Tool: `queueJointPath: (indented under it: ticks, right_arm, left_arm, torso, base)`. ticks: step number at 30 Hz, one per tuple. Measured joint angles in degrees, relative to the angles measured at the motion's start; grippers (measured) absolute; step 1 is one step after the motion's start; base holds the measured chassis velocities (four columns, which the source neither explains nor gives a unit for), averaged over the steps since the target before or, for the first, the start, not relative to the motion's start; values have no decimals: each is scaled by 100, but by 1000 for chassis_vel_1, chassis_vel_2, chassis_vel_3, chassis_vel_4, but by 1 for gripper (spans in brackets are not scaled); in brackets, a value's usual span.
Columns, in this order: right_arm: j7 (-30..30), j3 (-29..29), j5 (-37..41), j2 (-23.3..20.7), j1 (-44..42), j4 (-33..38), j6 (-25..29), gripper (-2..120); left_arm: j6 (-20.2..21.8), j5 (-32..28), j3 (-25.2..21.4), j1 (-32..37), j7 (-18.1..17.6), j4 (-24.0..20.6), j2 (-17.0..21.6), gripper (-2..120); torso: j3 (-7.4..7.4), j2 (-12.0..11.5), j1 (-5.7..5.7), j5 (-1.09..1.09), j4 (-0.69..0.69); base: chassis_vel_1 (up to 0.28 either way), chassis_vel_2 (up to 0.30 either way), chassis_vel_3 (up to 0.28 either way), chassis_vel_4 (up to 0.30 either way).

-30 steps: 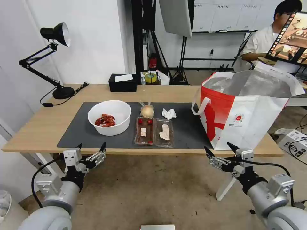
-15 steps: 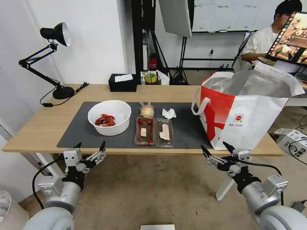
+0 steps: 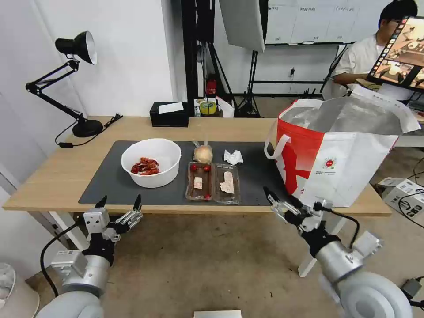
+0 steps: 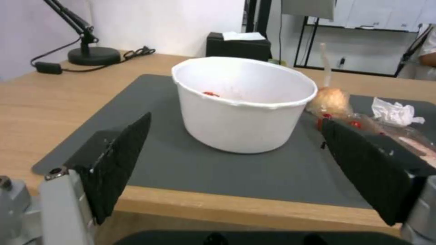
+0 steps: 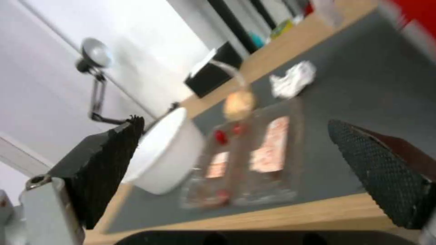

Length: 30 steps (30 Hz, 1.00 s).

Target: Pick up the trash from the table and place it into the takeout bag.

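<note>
On the table's [image 3: 57, 176] grey mat [image 3: 256, 176] lies the trash: a white bowl [image 3: 151, 162] with red shells, a clear hinged tray [image 3: 213, 182], a crumpled tissue [image 3: 233, 157] and a small bag with a tan lump [image 3: 203, 153]. The white-and-red takeout bag [image 3: 340, 154] stands open at the table's right end. My left gripper [image 3: 119, 201] hangs open above table height at the front edge, facing the bowl [image 4: 245, 102]. My right gripper [image 3: 280, 196] is open at the front edge, between tray and bag; its wrist view shows the tray [image 5: 250, 160] and tissue [image 5: 293, 80] ahead.
A black desk lamp [image 3: 75, 48] stands at the back left with its cable on the wood. A black tissue box [image 3: 170, 114] sits at the back edge. A person sits at a screen behind the bag. Bare floor lies under my arms.
My right arm has swung left and up toward the table's front edge, now near the tray's right corner. The left gripper has barely shifted.
</note>
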Motion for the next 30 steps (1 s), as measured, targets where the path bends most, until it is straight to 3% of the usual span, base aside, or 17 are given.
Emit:
queueJointPath:
  ticks: [7, 10, 14, 19, 22, 30]
  right_arm:
    - [981, -780, 1432, -40, 685, -242, 208, 100]
    - [1833, -1248, 2211, 129, 1233, -450, 492, 100]
    - [2419, -1599, 2650, 299, 1699, -672, 843, 100]
    - [2726, -1787, 2902, 373, 2000, -821, 1066, 100]
    - [3218, -1918, 3059, 441, 2287, -896, 1310, 100]
    - [3663, -2172, 2901, 632, 2544, -1188, 1575, 100]
  left_arm:
    - [0, 44, -164, 89, 32, 1, -68, 100]
    - [15, 80, -301, 202, 42, 12, -80, 100]
    - [19, 183, -409, 346, 61, 58, -142, 100]
    - [36, 292, -419, 389, 64, 104, -269, 100]
    - [49, 479, -381, 421, 87, 189, -438, 100]
    - [111, 622, -395, 448, 109, 253, -578, 100]
  torso:
    - [0, 0, 0, 0, 0]
    - [0, 0, 0, 0, 0]
    - [0, 0, 0, -1, 1]
    - [0, 0, 0, 0, 0]
    - [0, 0, 0, 0, 0]
    - [0, 0, 0, 0, 0]
  base:
    - [0, 0, 0, 0]
    - [0, 0, 0, 0]
    - [0, 0, 0, 0]
    - [0, 0, 0, 0]
    - [0, 0, 0, 0]
    - [0, 0, 0, 0]
